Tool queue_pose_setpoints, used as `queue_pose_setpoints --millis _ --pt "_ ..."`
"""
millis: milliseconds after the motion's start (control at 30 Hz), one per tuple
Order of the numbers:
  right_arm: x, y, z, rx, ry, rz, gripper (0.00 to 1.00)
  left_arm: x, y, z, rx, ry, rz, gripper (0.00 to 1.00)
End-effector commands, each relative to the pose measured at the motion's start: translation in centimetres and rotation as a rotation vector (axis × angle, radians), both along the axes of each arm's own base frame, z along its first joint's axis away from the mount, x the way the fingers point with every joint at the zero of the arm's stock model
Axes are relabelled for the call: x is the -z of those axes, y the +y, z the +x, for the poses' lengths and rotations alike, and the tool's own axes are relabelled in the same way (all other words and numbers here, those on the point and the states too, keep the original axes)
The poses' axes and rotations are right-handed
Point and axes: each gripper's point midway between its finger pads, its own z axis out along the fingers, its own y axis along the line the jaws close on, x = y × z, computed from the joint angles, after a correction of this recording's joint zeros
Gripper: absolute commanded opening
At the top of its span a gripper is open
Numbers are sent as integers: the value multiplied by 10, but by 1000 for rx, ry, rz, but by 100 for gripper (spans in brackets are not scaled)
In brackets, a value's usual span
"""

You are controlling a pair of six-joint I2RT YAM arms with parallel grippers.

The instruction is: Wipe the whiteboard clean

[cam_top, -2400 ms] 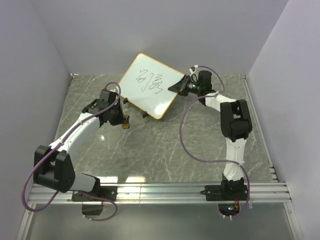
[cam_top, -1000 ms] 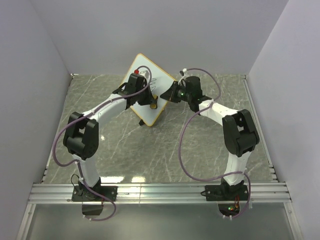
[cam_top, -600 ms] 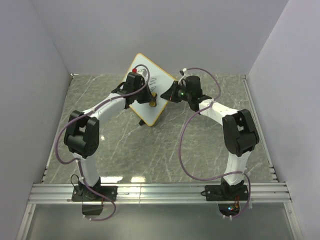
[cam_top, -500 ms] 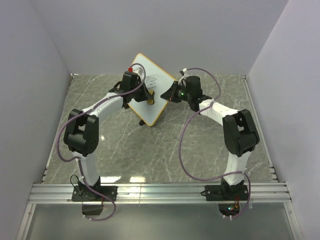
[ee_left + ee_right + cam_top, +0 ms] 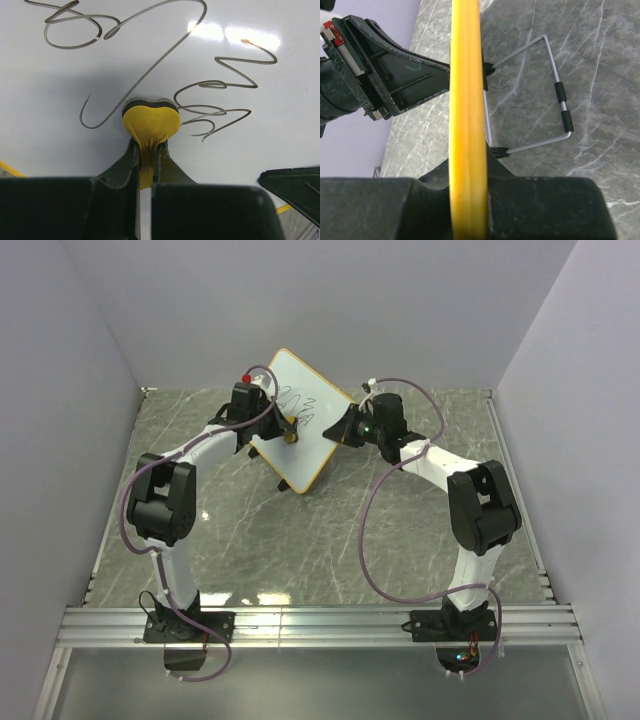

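The whiteboard (image 5: 312,400) stands tilted on its edge at the back of the table, white with an orange-yellow frame and black scribbles (image 5: 150,55). My left gripper (image 5: 290,435) is shut on a small yellow-and-black eraser (image 5: 151,125) and presses it against the board's face, just below the scribbles. My right gripper (image 5: 345,428) is shut on the board's right frame edge (image 5: 466,100) and holds it up. The left arm's body (image 5: 385,70) shows beyond the frame in the right wrist view.
The board's wire stand (image 5: 555,100) with black sleeves hangs behind the frame over the grey marble table (image 5: 330,530). Lilac walls close in the back and both sides. A metal rail (image 5: 320,625) runs along the near edge.
The right gripper turned the board more edge-on. The left arm brought the eraser to the board and has slid it left across the face.
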Motion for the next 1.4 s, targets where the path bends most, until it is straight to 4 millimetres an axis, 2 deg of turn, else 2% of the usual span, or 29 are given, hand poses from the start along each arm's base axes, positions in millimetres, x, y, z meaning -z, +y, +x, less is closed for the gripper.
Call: queue_pose_setpoints --millis 0,167,267,433,633,667,733,800,867,967,1100,1233,1367 --pt "74 -5 -104 -288 287 -193 0 72 -37 -51 114 142 106 1" --pt "75 -5 -104 -283 288 -190 0 36 -79 -75 216 87 86 0" --pt "76 -6 -105 -279 284 -192 0 15 -89 -72 228 63 56 0" --pt "84 -11 -114 -271 301 -196 0 -2 -97 -60 237 41 49 0" --pt "85 -14 -118 -268 301 -201 0 -3 -97 -42 219 33 59 0" --pt "85 -13 -119 -269 301 -198 0 -2 -91 -36 204 31 62 0" --pt "85 -14 -119 -269 303 -197 0 3 -84 -27 183 38 61 0" --pt "84 -14 -119 -267 299 -196 0 12 -63 -14 137 58 59 0" --pt "81 -14 -119 -266 294 -196 0 28 -40 -3 93 94 53 0" --pt "81 -14 -118 -266 295 -199 0 54 -11 1 47 136 82 0" --pt "78 -13 -116 -266 286 -196 0 89 10 -10 33 194 129 0" --pt "77 -13 -115 -264 285 -198 0 114 19 -23 28 237 150 0" --pt "77 -12 -113 -267 286 -200 0 137 38 -29 -16 291 143 0"
